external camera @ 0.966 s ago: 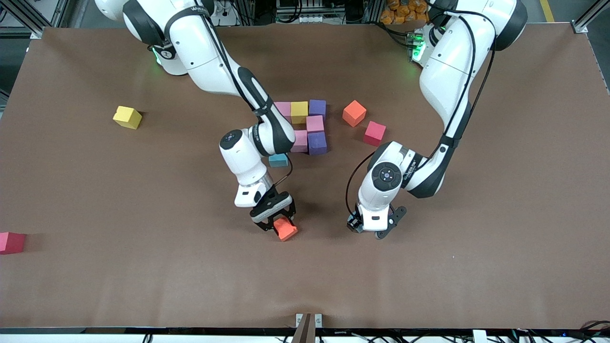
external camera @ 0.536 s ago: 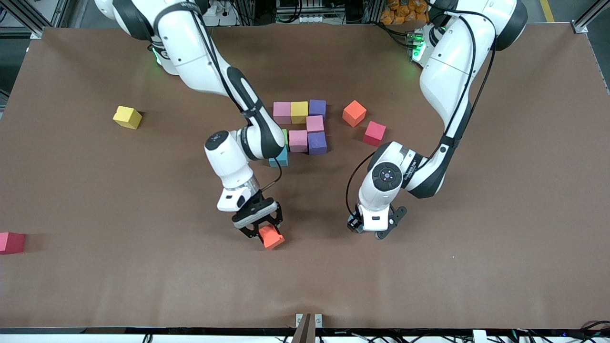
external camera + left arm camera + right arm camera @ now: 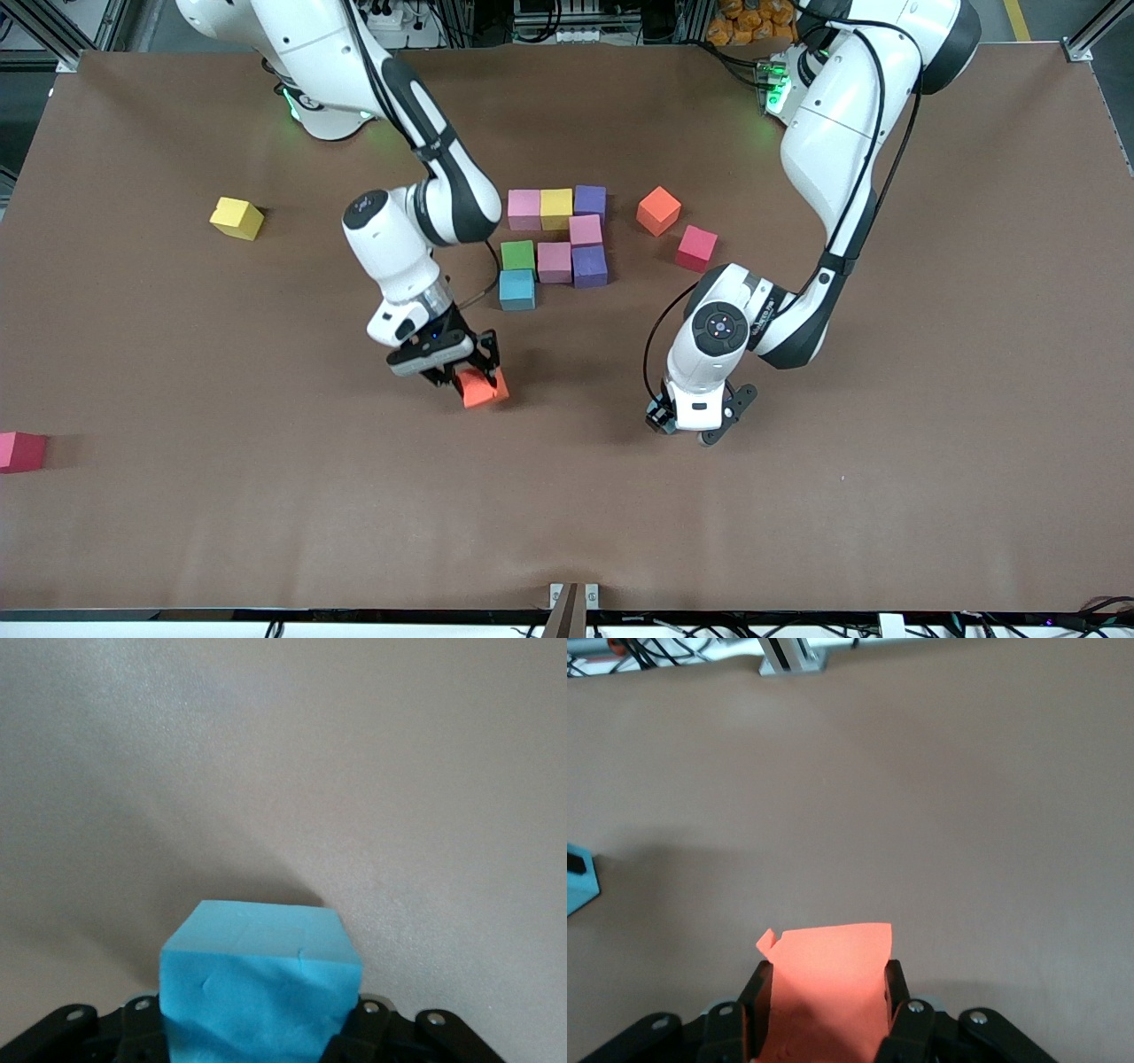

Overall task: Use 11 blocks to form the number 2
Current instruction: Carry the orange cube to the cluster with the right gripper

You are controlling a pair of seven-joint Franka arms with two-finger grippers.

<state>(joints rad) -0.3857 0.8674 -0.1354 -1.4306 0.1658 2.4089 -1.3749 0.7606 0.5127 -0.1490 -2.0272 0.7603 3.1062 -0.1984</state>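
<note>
Two arms are loaded here. The right gripper hangs over bare table just below the frame's centre, its fingers pinching an orange block. The right wrist view confirms it: the block sits wedged between the two pads.

The left gripper waits low over the table, lower in the frame. Its fingers are clamped on a light blue block at the bottom centre of its wrist view.

The 2 sits at upper centre of the frame, eight cubes so far. It has a top row of three, one pink link, a middle row of three, and a blue corner cube hanging off the green end. By my count the bottom row is the only part missing.

So the orange block looks bound for the spot directly under that blue corner cube, nearer the camera. To land it well, I'd say:

- Square the wrist first, as the block looks skewed against the digit's lines.
- Come straight down instead of sliding in. Foam cubes grab each other, and a sideways nudge could drag the blue one and kink the column.
- Set the faces just touching, then let go cleanly and lift straight up.

A spare orange cube sits beside the digit's top row, probably the last piece.
</note>
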